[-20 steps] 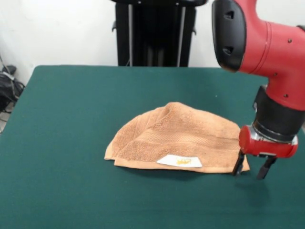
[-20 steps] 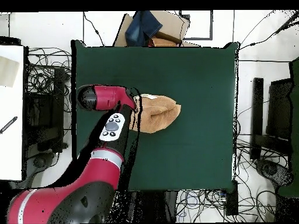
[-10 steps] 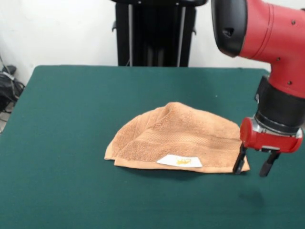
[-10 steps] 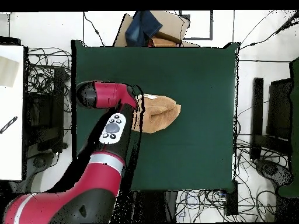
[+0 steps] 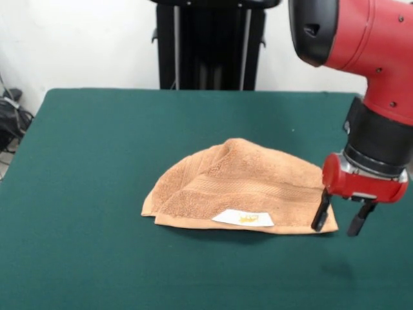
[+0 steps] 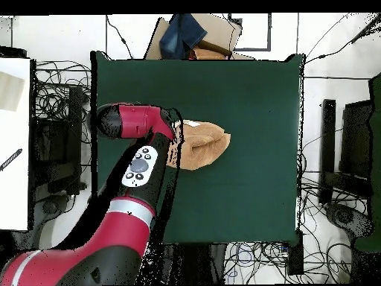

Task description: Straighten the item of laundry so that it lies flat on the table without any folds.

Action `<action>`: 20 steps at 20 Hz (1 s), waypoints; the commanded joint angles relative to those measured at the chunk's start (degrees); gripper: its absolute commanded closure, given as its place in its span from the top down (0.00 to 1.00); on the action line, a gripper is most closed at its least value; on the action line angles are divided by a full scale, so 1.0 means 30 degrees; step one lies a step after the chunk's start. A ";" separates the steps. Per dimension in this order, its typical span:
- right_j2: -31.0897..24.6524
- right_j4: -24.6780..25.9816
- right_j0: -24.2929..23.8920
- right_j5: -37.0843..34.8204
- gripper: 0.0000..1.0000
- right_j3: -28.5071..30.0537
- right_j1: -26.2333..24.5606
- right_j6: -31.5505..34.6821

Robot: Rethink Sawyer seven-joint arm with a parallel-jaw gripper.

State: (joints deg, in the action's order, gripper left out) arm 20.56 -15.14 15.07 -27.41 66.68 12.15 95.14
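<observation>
The towel (image 5: 235,194) lies folded over on itself on the green surface (image 5: 97,161), a humped, half-moon heap with its straight doubled edge toward the camera side and its white label (image 5: 242,218) on that edge. Nothing about the towel has changed over the last second: same outline, same folds. What has moved is the red arm (image 5: 361,39), which lifted slightly and has now shifted a little sideways. The end effector (image 5: 339,219) hangs with its two dark fingers parted, a clear gap between them, holding nothing. One finger sits over the towel's right-hand corner, the other just off the cloth over bare surface, so the corner falls about between them. I take this as lining up for a pinch on that corner; the unfolding itself has not begun. From overhead, the arm covers the same end of the towel.
</observation>
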 commanded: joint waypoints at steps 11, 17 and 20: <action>-0.1037 -0.0468 0.0216 0.2259 1.00 0.3463 -0.0651 0.5569; -0.0896 -0.0494 0.0391 0.2282 1.00 0.3511 -0.0972 0.5361; -0.0976 -0.0518 0.0445 0.2652 1.00 0.3633 -0.1048 0.5373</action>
State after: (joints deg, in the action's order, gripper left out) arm 20.55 -15.16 15.41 -22.81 71.87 11.62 95.14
